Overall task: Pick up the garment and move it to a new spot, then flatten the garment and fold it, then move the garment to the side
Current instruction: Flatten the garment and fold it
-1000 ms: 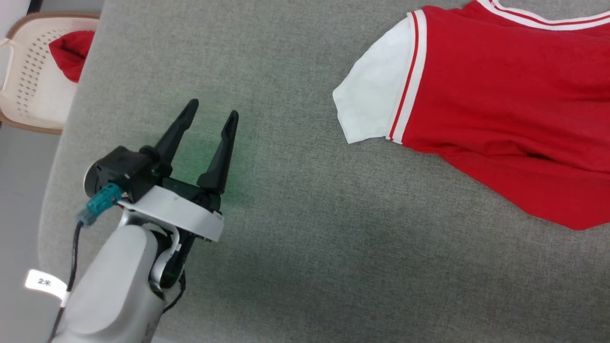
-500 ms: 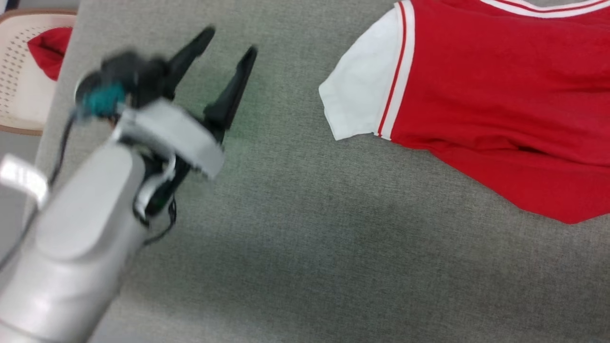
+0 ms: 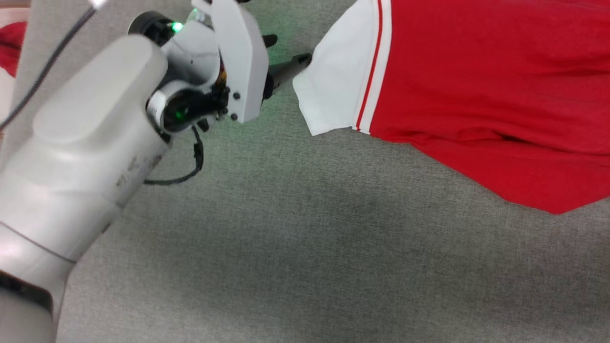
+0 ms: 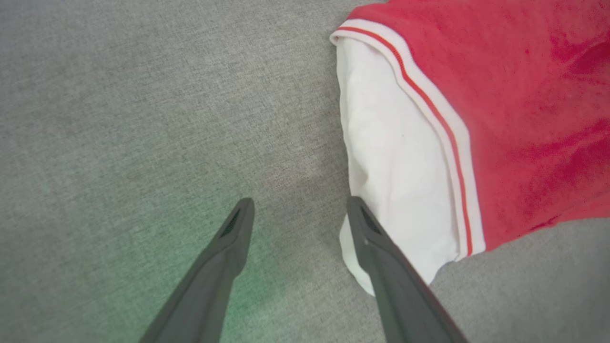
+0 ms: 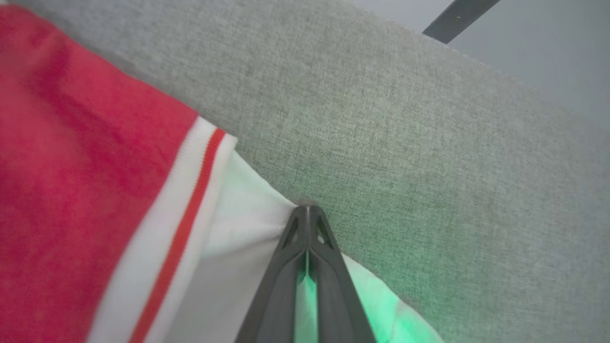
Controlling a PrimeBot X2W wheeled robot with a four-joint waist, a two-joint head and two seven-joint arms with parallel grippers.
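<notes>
The garment (image 3: 476,85), a red jersey with white sleeves and red-white bands, lies spread on the grey table, running off the right and top of the head view. My left gripper (image 3: 290,49) reaches in from the left; its wrist hides most of the fingers there. In the left wrist view the left gripper (image 4: 300,202) is open, with one fingertip at the edge of the white sleeve (image 4: 395,166) and the other over bare table. In the right wrist view my right gripper (image 5: 307,209) is shut, pinching the rim of the garment's (image 5: 71,166) other white sleeve (image 5: 238,238).
Grey felt-like cloth covers the table (image 3: 310,262), with open surface below and left of the garment. A small plain red cloth (image 3: 7,47) shows at the far left edge. The table's edge and a dark bar (image 5: 457,16) lie beyond the right gripper.
The head camera has shifted, sliding the scene left and up. My left arm has swung up and across from mid-table to the white sleeve's edge, still open.
</notes>
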